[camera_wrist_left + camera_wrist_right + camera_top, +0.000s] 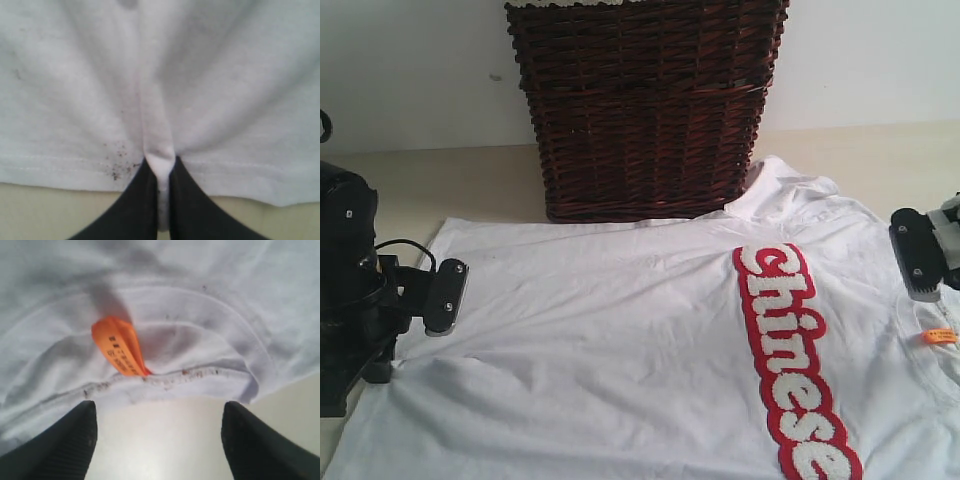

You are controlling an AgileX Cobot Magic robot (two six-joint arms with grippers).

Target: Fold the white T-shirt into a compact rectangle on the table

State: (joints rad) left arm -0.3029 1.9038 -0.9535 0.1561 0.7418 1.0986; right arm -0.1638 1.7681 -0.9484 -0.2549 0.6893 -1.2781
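White T-shirt (620,340): spread chest-up across the cream worktop (440,175), just in front of the wicker basket (645,110), apparently laid out for a first fold.
Left fingers (137,205): pinched tight on a tuck of the hem, likely to lift that edge.
Right fingers (55,445): spread wide, empty, poised at the collar.
Lettering (790,350): "Chinese", fuzzy white on red.
Orange loop (120,347): collar tag, print too blurred to read.

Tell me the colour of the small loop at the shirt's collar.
The collar loop is orange with small dark print, clearest in the right wrist view.
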